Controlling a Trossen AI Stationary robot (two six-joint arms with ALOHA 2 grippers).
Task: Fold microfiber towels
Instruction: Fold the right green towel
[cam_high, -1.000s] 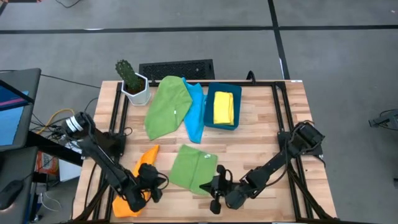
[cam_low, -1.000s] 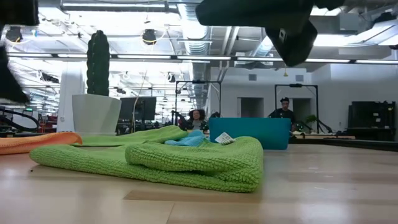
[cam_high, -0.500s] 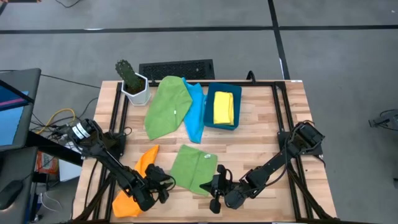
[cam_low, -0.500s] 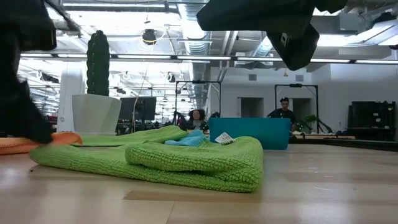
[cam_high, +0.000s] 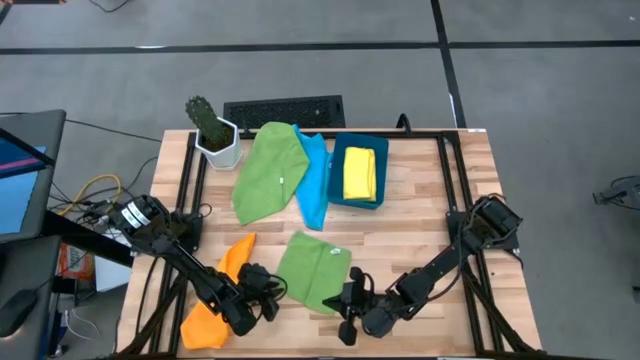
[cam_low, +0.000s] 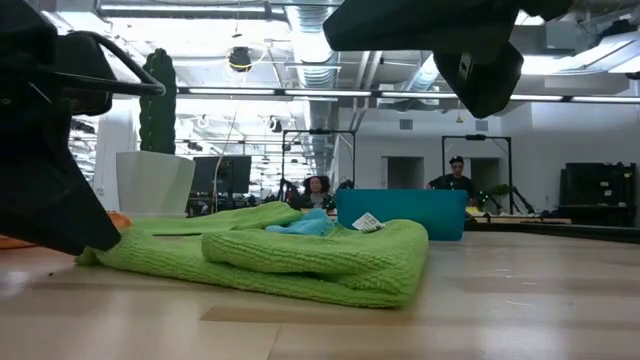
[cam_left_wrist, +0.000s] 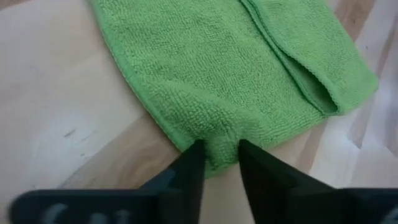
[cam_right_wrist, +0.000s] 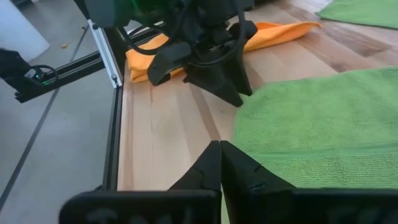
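Note:
A green towel (cam_high: 312, 270), folded over, lies flat on the table's near middle. My left gripper (cam_left_wrist: 221, 149) is down at its near left corner (cam_high: 280, 292) and is closing on it. My right gripper (cam_right_wrist: 219, 146) hangs shut just off the towel's near right side (cam_high: 342, 298), raised above the table and touching nothing. An orange towel (cam_high: 215, 300) lies crumpled at the near left. Farther back, a second green towel (cam_high: 268, 170) and a light blue one (cam_high: 315, 185) lie spread out. A yellow towel (cam_high: 360, 172) sits folded in the blue bin (cam_high: 336, 180). My left gripper has the folded green towel's near left corner (cam_left_wrist: 219, 134) between its two fingers. The fingers slant down at it from the table's near left. The cloth puckers into a small ridge between them, and the rest of the towel lies on the table. One layer or several, I cannot tell.
A cactus in a white pot (cam_high: 212, 135) stands at the far left, with a dark keyboard (cam_high: 285, 110) behind the table's far edge. Bare wood lies to the right of the bin and along the near edge. People show in the room beyond the table.
My left gripper has gone from over the orange towel toward the table's right and down to the green towel's near left corner. In the low view, the towel's left end has drawn in toward the right. My right gripper has kept still.

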